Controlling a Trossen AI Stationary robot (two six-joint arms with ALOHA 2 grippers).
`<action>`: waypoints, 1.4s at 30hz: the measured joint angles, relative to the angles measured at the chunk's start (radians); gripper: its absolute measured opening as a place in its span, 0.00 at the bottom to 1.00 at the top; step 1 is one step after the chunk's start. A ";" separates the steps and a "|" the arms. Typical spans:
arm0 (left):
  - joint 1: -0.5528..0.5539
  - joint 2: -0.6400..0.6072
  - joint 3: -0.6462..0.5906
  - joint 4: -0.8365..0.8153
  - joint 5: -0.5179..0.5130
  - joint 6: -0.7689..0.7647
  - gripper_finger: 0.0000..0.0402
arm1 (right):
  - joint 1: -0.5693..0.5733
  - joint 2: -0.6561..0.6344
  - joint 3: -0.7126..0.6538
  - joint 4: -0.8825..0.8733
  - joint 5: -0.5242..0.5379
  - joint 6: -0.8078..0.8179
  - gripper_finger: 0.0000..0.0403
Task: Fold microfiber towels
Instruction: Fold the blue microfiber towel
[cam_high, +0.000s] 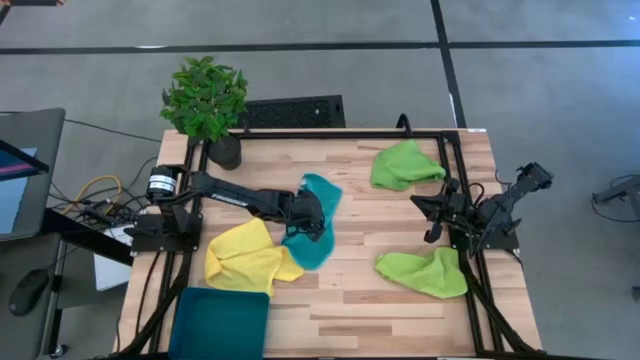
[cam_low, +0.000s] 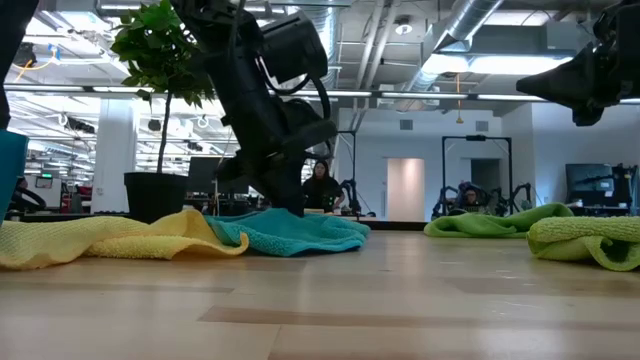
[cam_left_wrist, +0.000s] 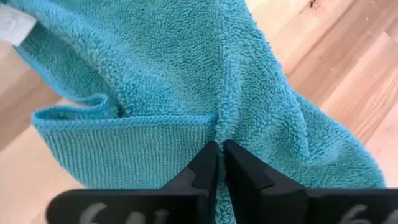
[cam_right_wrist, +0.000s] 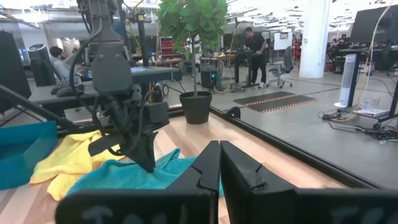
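The teal towel (cam_high: 315, 225) lies crumpled on the table's middle, beside the yellow towel (cam_high: 245, 255) at the near left. One lime green towel (cam_high: 405, 163) lies at the far right, the other (cam_high: 425, 272) at the near right. My left gripper (cam_high: 318, 222) is down on the teal towel and shut on it; it also shows in the low view (cam_low: 290, 205). My right gripper (cam_high: 432, 222) is shut and empty, raised above the table at the right, between the two green towels. My left gripper pinches a raised fold of the teal towel (cam_left_wrist: 222, 127) between its two fingers, near a hemmed edge (cam_left_wrist: 124, 119). The fingers come from above, slanting down from the table's left. The towel lies on the table around the fingers (cam_low: 300, 232).
A dark teal tray (cam_high: 220, 322) sits at the near left corner. A potted plant (cam_high: 207, 105) stands at the far left corner. A black frame (cam_high: 455, 200) runs along the table's right and far sides. Bare wood shows in the middle and near side.
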 joint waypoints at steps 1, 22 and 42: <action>0.002 0.000 0.000 0.000 0.000 0.020 0.07 | 0.000 0.000 0.000 0.000 0.000 0.000 0.09; 0.072 0.000 0.035 -0.027 0.075 0.115 0.37 | 0.001 0.000 0.004 -0.005 -0.184 0.044 0.09; 0.055 0.003 0.196 -0.337 -0.054 0.109 0.37 | 0.001 0.135 0.172 -0.111 -0.184 0.030 0.09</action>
